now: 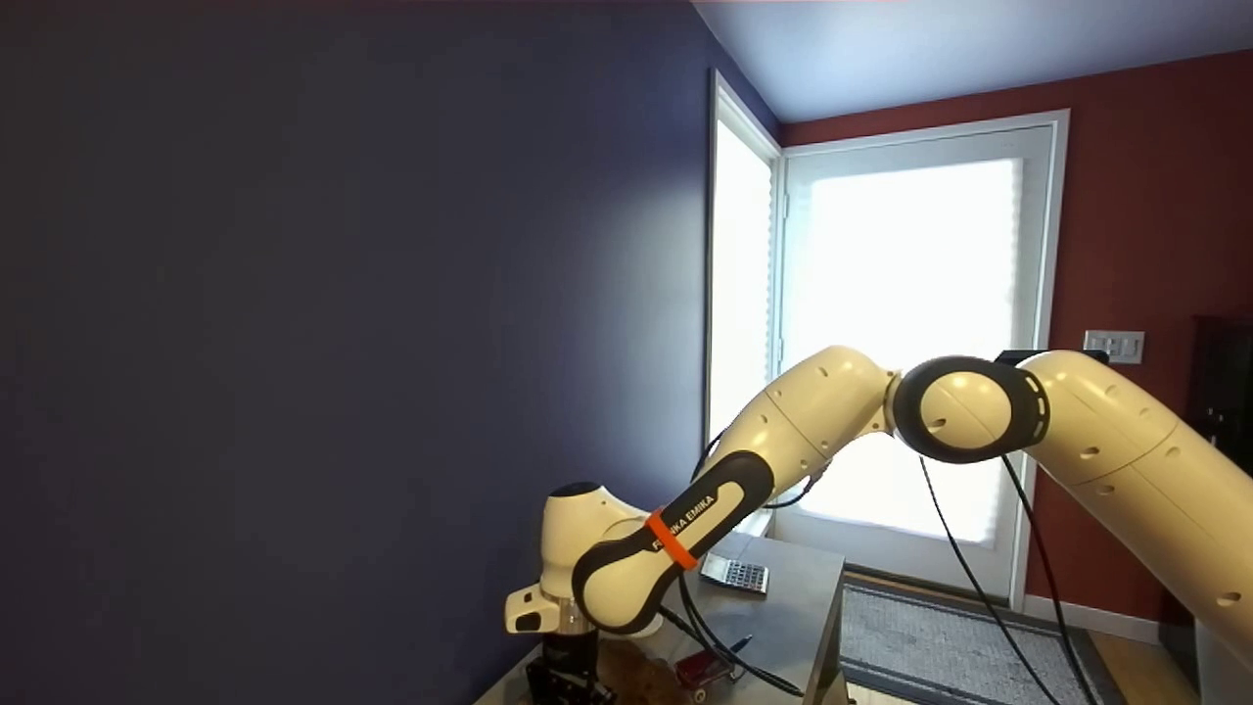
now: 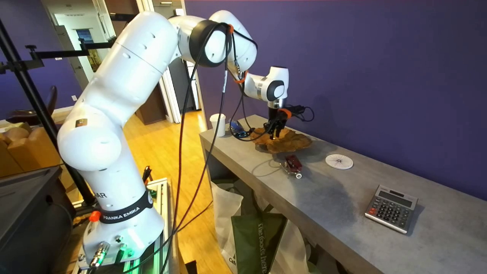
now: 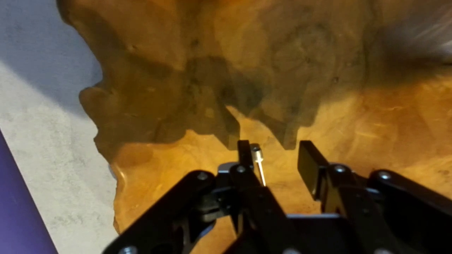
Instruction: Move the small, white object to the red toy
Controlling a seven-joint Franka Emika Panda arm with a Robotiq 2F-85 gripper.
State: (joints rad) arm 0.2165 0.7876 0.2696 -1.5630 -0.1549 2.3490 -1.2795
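My gripper [image 2: 274,137] is open, pointing down over a brown wooden bowl [image 2: 298,142]. In the wrist view its two fingers [image 3: 273,150] stand apart over the bowl's surface [image 3: 395,141]. A small silvery-white pin-like piece [image 3: 257,155] with a thin stalk lies between them, close by the left finger; I cannot tell if they touch. A round white disc [image 2: 339,161] lies on the counter; I cannot tell which of these is the small white object. The dark red toy [image 2: 293,164], with small wheels, stands before the bowl; it also shows in an exterior view [image 1: 700,668].
A calculator [image 2: 392,209] lies farther along the grey counter [image 2: 323,201]. A white cup [image 2: 218,125] and a blue item [image 2: 237,128] stand at the counter's far end. A purple wall [image 2: 361,76] runs behind the counter. Loose cables hang from the arm near the bowl.
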